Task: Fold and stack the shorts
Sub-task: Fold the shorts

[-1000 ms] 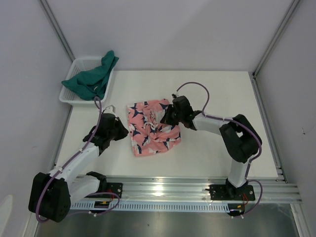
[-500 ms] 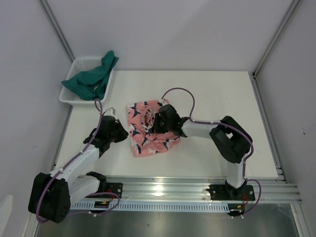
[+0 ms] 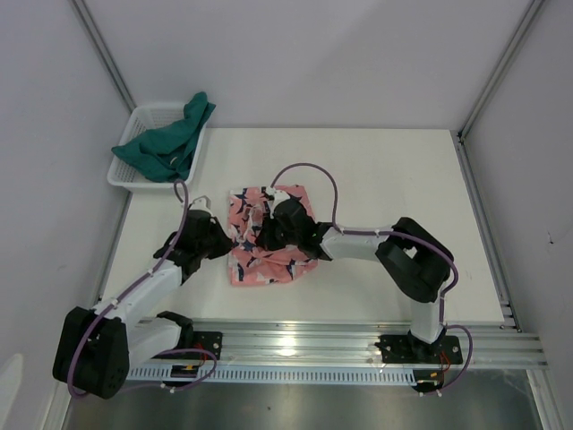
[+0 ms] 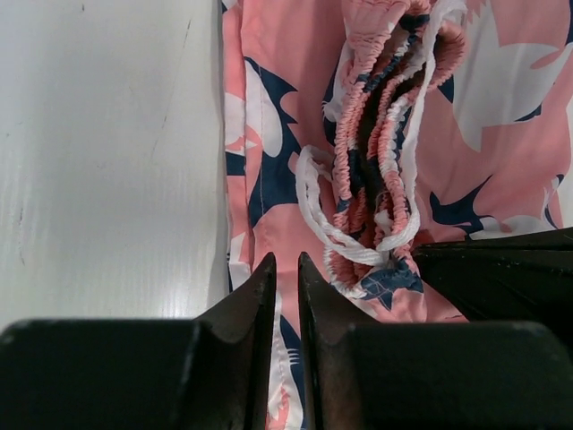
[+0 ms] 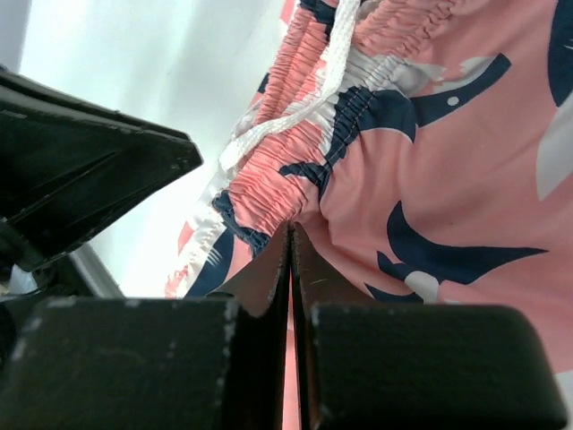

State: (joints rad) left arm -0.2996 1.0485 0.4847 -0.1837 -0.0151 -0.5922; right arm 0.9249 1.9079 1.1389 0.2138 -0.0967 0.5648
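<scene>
lab cell, white panels [image 3: 313,63], aluminium rail [image 3: 340,345]

The right half of the white table [image 3: 430,179] and the strip along its far edge lie bare up to the grey side wall [image 3: 537,134], though the right arm [image 3: 376,244] stretches low across the middle. Left of centre, the left gripper [image 4: 285,264] and right gripper [image 5: 291,235] crowd close together over the salmon-pink shark-print fabric shorts [image 3: 264,264], leaving little passage between them. The white plastic mesh basket [image 3: 124,174] blocks the far-left corner, with dark teal green shorts [image 3: 170,143] heaped over its rim.
</scene>
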